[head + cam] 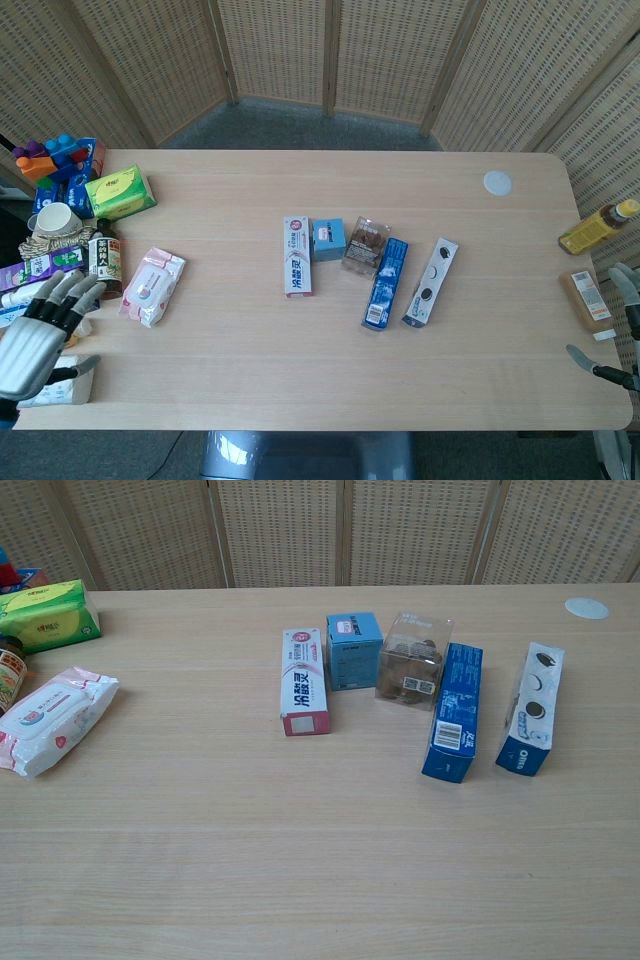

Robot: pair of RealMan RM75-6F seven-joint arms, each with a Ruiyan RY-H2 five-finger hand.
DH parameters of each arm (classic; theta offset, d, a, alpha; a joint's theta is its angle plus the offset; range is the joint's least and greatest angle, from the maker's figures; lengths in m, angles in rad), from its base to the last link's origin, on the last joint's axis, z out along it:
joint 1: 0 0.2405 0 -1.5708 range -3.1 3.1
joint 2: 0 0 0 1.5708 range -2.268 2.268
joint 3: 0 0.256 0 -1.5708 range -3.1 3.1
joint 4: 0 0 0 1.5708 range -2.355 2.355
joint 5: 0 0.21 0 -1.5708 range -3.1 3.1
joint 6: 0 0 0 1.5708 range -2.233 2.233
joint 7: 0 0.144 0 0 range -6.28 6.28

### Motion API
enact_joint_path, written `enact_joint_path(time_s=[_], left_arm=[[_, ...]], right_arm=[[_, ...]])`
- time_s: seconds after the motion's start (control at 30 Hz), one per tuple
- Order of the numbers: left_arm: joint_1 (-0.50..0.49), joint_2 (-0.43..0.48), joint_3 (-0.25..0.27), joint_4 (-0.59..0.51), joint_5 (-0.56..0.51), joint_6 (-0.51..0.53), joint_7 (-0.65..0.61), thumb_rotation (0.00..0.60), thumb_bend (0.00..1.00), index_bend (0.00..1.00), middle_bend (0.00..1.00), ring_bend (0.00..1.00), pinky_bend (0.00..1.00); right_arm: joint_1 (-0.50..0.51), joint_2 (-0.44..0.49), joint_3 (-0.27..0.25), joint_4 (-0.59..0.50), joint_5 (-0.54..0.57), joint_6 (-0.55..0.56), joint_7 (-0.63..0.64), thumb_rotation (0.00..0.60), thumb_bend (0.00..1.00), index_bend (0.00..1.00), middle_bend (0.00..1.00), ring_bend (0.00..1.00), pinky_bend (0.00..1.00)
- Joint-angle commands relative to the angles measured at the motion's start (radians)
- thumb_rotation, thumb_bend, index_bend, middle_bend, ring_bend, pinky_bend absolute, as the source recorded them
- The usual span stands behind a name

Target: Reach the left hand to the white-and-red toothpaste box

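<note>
The white-and-red toothpaste box (297, 257) lies flat near the table's middle, long side running front to back; the chest view shows the toothpaste box (304, 680) too. My left hand (40, 325) hovers over the table's front left corner with fingers spread and nothing in it, far left of the box. My right hand (612, 330) shows only at the right edge of the head view, off the table, fingers apart and empty. Neither hand appears in the chest view.
Right of the toothpaste box stand a small blue box (327, 240), a clear cookie tub (365, 245), a blue box (385, 283) and an Oreo box (431, 282). A pink wipes pack (153, 286) and a clutter of bottles and packs (70, 250) lie at the left.
</note>
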Motion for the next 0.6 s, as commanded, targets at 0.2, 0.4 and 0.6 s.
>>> enact_joint_path(time_s=[0.2, 0.4, 0.6], left_arm=[[-0.320, -0.007, -0.087, 0.074, 0.058, -0.465, 0.320, 0.600, 0.00, 0.00, 0.00, 0.00, 0.00], [-0.447, -0.105, -0.130, 0.102, -0.003, -0.670, 0.523, 0.600, 0.00, 0.00, 0.00, 0.00, 0.00], [-0.529, -0.237, -0.166, 0.175, -0.080, -0.781, 0.710, 0.600, 0.00, 0.00, 0.00, 0.00, 0.00]], right_arm=[[-0.005, 0.015, 0.000, -0.005, 0.004, 0.003, 0.035, 0.600, 0.00, 0.00, 0.00, 0.00, 0.00], [-0.003, 0.018, 0.003, 0.002, 0.008, 0.000, 0.053, 0.600, 0.00, 0.00, 0.00, 0.00, 0.00], [-0.002, 0.020, 0.004, 0.007, 0.008, -0.003, 0.069, 0.600, 0.00, 0.00, 0.00, 0.00, 0.00]])
